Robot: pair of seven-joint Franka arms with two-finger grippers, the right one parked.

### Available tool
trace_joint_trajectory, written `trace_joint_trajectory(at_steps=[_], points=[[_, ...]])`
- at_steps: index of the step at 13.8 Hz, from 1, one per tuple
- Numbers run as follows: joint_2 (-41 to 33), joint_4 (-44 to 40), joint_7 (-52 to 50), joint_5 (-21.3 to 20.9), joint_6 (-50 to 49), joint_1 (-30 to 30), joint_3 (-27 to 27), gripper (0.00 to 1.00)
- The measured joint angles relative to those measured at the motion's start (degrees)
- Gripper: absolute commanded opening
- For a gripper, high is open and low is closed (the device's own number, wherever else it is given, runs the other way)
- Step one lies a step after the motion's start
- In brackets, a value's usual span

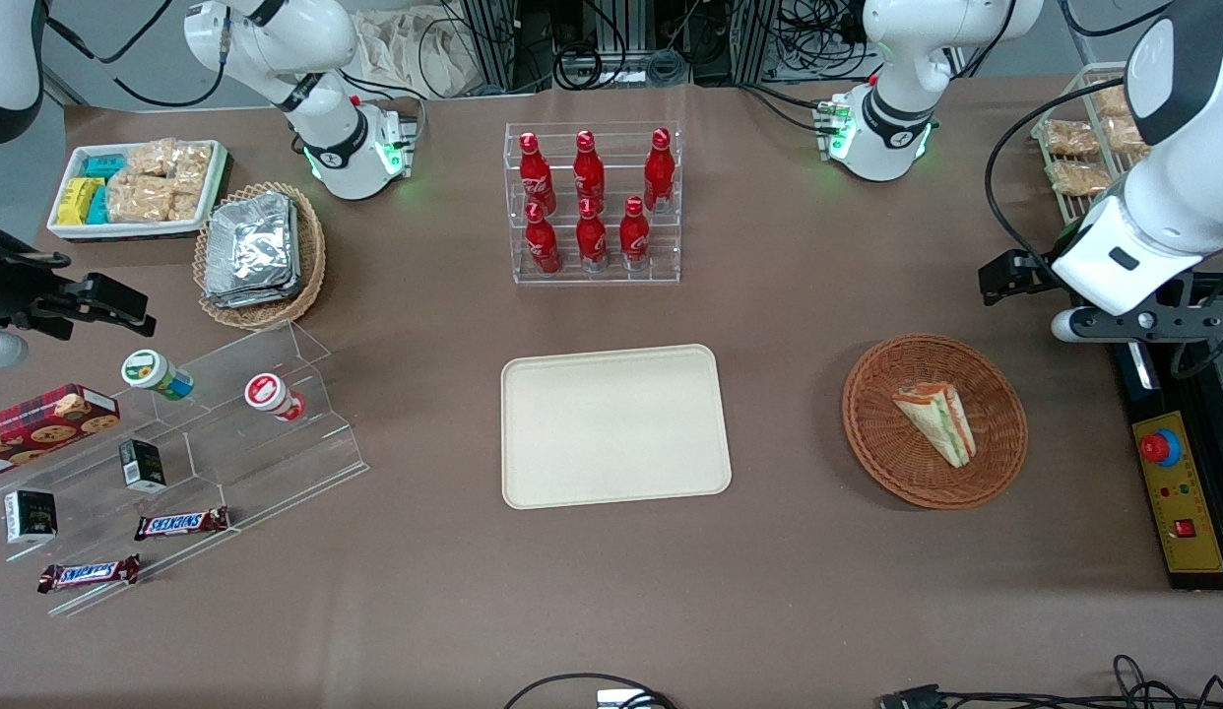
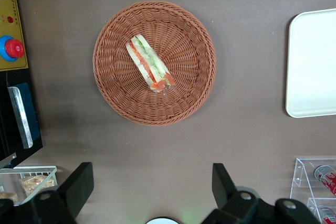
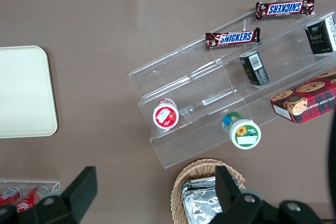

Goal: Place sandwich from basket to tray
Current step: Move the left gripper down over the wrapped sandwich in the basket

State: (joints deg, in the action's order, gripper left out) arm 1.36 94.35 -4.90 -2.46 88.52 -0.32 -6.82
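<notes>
Your sandwich [image 1: 934, 421] lies on its side in the round reddish-brown basket [image 1: 1000, 463], roughly at its centre, the green and orange-red layers showing along the cut edge. The basket sits on the brown surface [image 1: 789, 591] toward the working arm's end. Beside it, at the middle of the surface, the cream tray [image 1: 611, 425] holds nothing; the two are apart, with bare surface between them.

Your claw [image 2: 152, 184] hangs high above the surface, just off the basket's rim and farther from the front camera than the sandwich. Its two black fingers [image 2: 79, 182] stand wide apart with nothing between them.

Farther from the front camera than the tray, a clear rack [image 1: 594, 202] carries six red bottles in two rows. Toward the parked arm's end you have a tan wicker basket [image 1: 311, 258] filled with silver foil packets [image 1: 249, 248], and a white tray [image 1: 129, 228] of snack packets.
</notes>
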Motion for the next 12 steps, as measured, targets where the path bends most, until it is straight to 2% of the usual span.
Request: trace_joint_trajectory(at_steps=[12], points=[[0.3, 0.0, -0.1, 0.0, 0.1, 0.8, 0.7, 1.00]])
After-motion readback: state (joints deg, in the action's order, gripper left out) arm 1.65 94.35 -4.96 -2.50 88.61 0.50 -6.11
